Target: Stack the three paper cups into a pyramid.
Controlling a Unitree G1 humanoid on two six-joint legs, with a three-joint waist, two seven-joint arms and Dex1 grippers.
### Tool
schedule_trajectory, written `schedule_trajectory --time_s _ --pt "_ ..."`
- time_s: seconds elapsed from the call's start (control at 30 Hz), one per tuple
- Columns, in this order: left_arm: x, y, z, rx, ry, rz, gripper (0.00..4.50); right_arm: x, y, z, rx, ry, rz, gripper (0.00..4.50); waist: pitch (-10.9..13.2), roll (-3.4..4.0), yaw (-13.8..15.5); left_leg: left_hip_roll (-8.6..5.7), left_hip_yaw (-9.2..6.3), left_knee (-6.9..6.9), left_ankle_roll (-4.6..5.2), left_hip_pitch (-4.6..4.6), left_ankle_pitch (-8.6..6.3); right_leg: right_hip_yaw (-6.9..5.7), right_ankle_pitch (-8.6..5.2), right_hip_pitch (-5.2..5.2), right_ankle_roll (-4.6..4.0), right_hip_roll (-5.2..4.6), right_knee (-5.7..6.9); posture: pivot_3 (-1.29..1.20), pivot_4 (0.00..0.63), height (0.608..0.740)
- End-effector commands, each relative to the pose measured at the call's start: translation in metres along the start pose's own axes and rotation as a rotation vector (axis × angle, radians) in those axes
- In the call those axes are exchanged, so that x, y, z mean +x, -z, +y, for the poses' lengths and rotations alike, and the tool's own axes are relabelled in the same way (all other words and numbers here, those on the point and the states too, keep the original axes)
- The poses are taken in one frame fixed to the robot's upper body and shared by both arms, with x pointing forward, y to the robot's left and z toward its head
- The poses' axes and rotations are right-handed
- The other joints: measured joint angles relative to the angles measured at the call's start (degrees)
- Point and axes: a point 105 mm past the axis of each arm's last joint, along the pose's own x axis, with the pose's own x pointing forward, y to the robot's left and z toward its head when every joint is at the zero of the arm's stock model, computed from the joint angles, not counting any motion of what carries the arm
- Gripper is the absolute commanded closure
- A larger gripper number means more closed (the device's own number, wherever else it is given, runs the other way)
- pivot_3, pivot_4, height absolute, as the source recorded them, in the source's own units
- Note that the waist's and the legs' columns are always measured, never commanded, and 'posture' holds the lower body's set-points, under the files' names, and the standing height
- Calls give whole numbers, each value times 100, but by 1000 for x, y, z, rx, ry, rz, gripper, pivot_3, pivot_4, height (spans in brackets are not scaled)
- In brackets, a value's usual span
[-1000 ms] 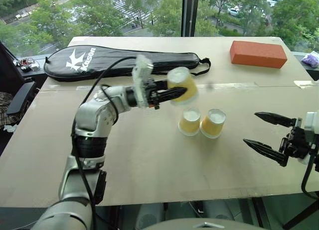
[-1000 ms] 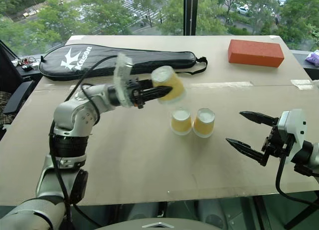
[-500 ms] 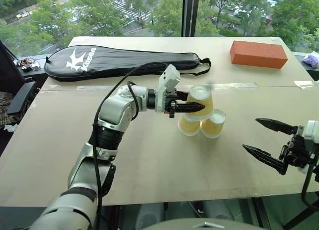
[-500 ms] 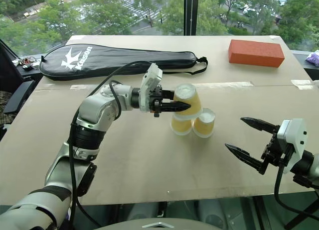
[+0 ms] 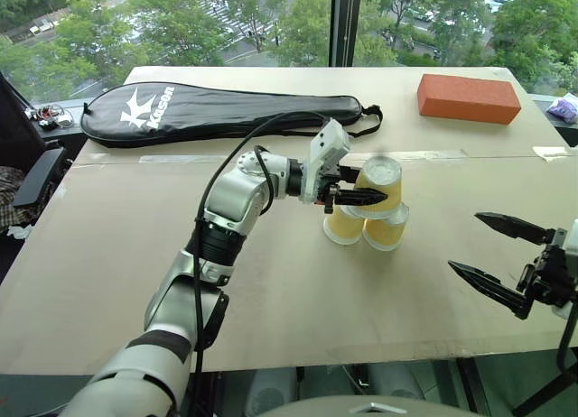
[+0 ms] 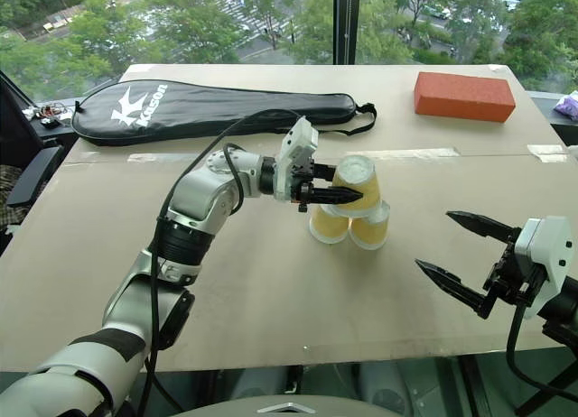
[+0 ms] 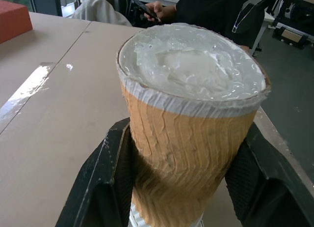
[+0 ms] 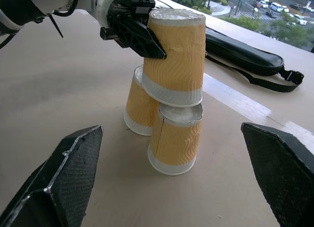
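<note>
Gripping the third paper cup (image 5: 378, 183) by its yellow-tan sides, the left end effector (image 5: 370, 196) has its two black fingers closed on the cup, which is upside down with its white base facing up. In the right wrist view this cup's (image 8: 175, 55) white rim sits on top of the two lower cups, bridging them; whether its full weight rests there I cannot tell.

The two lower cups stand inverted and touching each other on the bench (image 5: 271, 282), one (image 5: 342, 226) at 9 o'clock and the other (image 5: 386, 228) at 3 o'clock of the pair, directly beneath the held cup. Together the three make the pyramid shape, with the top cup clamped.

The right end effector (image 5: 504, 259) hovers over the bench at 4 o'clock from the cups, well apart from them, its fingers spread wide and holding nothing.

Farther out: a black racket case (image 5: 217, 113) lies along the far side of the bench at 11 o'clock from the cups, and an orange brick (image 5: 467, 97) lies at 1 o'clock near the far edge.
</note>
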Motion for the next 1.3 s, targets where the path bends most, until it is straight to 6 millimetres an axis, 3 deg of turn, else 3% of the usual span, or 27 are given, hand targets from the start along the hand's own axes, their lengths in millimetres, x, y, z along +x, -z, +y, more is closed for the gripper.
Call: schedule_trajectory --time_s 0.03,0.17,0.27,0.37,0.73,0.9,1.03,1.2,1.3 --pt "7 -3 -1 27 4 9 2455 -12 -13 -14 -31 7 -19 0 0 0 0 -1 2 1 0 0 0 3 0 0 0 0 0 0 150 740" --pt "14 -5 -5 15 16 4 2455 -18 -16 -26 -51 11 -3 0 0 0 3 -3 2 2 0 0 0 5 1 1 -1 0 0 0 150 740" --pt "10 -12 -6 12 19 -27 1374 -19 -17 -30 -57 11 2 0 0 0 0 -3 -2 0 0 0 0 3 1 1 -1 1 0 0 150 740" --pt "2 -17 -4 25 -16 -47 16 -19 -16 -31 -58 9 3 0 0 0 -3 -2 -5 0 0 -1 0 1 1 0 -1 1 1 0 150 740" --pt "-63 -24 -19 -11 -146 -32 16 -13 -8 -31 -40 -9 -6 0 1 3 -6 8 -9 0 0 1 0 1 7 -2 6 2 2 0 150 740" --pt "-102 3 -39 -71 -263 -69 16 -14 -1 -31 -14 -8 -1 0 0 8 -41 21 -14 -6 0 7 0 11 8 -2 0 0 3 0 150 740" --pt "-134 50 -49 -183 -475 -55 16 -21 16 -33 20 12 47 0 -1 8 3 23 -13 -4 0 7 0 10 3 -1 -5 -6 1 0 150 740" --pt "-166 92 -72 -230 -634 -4 16 -33 26 -39 60 54 87 0 -1 8 0 24 -6 -4 0 11 0 16 2 -1 -5 -9 1 0 150 740" --pt "-176 99 -87 -237 -688 -7 16 -47 38 -42 90 85 137 0 -1 9 16 25 -4 -4 0 12 0 14 -3 -1 2 -11 1 0 150 740"
